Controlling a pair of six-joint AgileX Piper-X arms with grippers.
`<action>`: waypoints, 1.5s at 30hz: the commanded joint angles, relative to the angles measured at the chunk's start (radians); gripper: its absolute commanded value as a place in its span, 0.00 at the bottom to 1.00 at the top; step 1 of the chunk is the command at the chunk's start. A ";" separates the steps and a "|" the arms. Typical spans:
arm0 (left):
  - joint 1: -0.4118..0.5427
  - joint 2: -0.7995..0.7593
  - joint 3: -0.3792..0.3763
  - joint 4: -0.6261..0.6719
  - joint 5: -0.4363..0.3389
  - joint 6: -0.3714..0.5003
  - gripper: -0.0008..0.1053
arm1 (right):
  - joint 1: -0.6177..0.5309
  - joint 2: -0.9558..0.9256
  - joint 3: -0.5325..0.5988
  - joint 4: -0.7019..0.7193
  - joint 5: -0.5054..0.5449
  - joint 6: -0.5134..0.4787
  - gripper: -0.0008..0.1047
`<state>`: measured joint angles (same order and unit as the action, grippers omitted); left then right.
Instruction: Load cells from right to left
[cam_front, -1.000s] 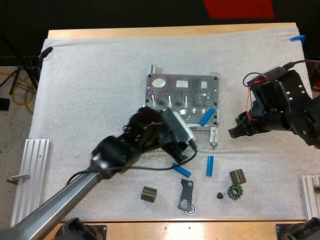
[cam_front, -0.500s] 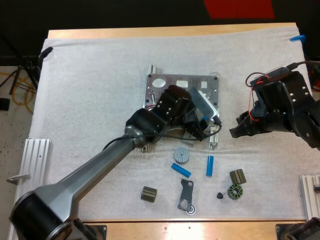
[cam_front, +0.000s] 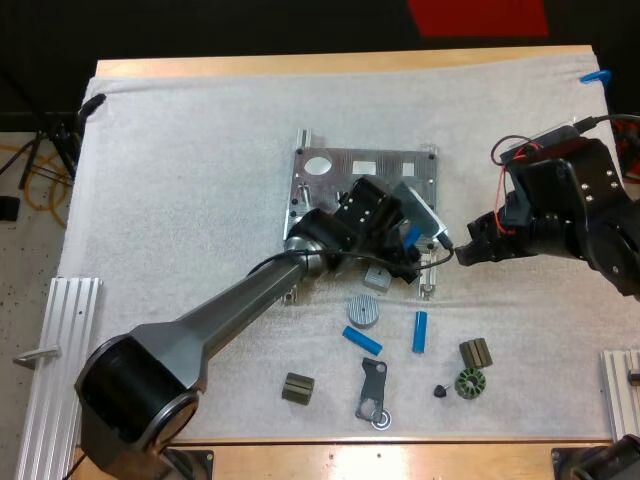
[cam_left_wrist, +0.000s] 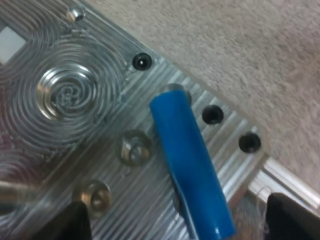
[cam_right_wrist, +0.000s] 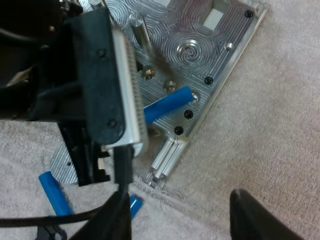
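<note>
Cell (cam_left_wrist: 192, 165) lies flat on fixture (cam_front: 350, 165), near-right corner, unseated. Left gripper (cam_front: 398, 258) over it, fingers apart either side; right gripper (cam_front: 468, 252) beside fixture, fingers apart too. Pick step, I'd say; next: clamp, stand it upright in fixture.

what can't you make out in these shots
High view: the left arm covers the fixture's near right part and most of the blue cylinder on it; the small dark part beside the toothed ring is too small to identify.
Left wrist view: the cylinder hides the surface under it.
Right wrist view: the left arm hides much of the fixture.
</note>
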<state>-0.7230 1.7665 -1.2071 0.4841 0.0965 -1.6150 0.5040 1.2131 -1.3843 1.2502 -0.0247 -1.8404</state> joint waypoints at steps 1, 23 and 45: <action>-0.007 0.004 -0.015 -0.016 -0.014 -0.028 0.66 | -0.005 -0.009 -0.004 -0.015 -0.003 0.004 0.43; -0.007 0.016 -0.035 0.029 -0.012 0.022 0.01 | -0.005 -0.009 -0.004 -0.019 -0.003 -0.003 0.43; -0.007 -0.440 0.191 0.205 -0.058 0.298 0.01 | -0.005 -0.063 0.000 -0.039 -0.152 0.004 0.43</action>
<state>-0.7230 1.3715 -1.0265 0.6936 0.0499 -1.3240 0.5040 1.1559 -1.3843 1.2266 -0.1360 -1.8392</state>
